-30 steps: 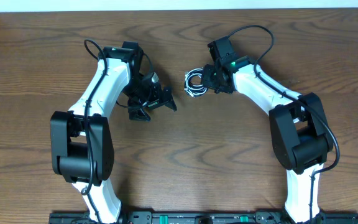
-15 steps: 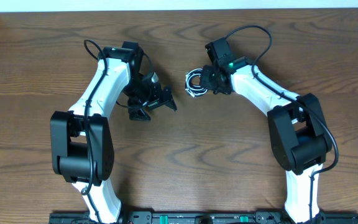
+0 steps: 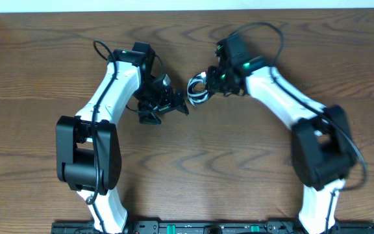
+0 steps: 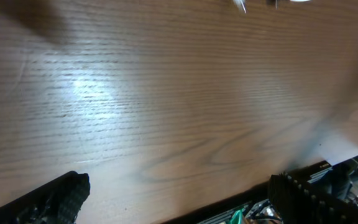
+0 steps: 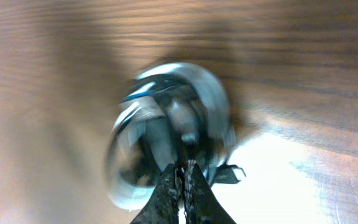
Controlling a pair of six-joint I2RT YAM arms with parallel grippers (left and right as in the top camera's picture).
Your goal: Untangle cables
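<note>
1. The right jaws are pressing fully together. Their two black fingers are meeting tip to tip and nipping the near edge of a small knotted bundle of thin white and black cables. Motion blur is smearing the right wrist view, so which strand is sitting between the tips cannot be told.
2. In that view the bundle is showing as pale loops around a darker core, with a small dark plug-like piece poking out at its lower right. Whether it is resting on the brown wooden tabletop or hanging just above it is not readable.
3. From overhead the bundle is sitting at the tip of the right arm, between the two arms, on the upper middle of the tabletop. The separate cables are too small there to tell apart.
4. The left jaws are standing wide apart with nothing between them. In the left wrist view only their ribbed black pads are entering from the bottom corners, the rest being cut off, and bare wood is filling the gap.
5. At the top edge of that view, small white slivers are being cut off by the frame; what they are cannot be told.
6. From overhead, the nearer left finger is pointing towards the bundle from just beside it; contact cannot be judged.
7. The white and black right arm is blurring around its elbow, and both arm bases are running off the lower edge.
</note>
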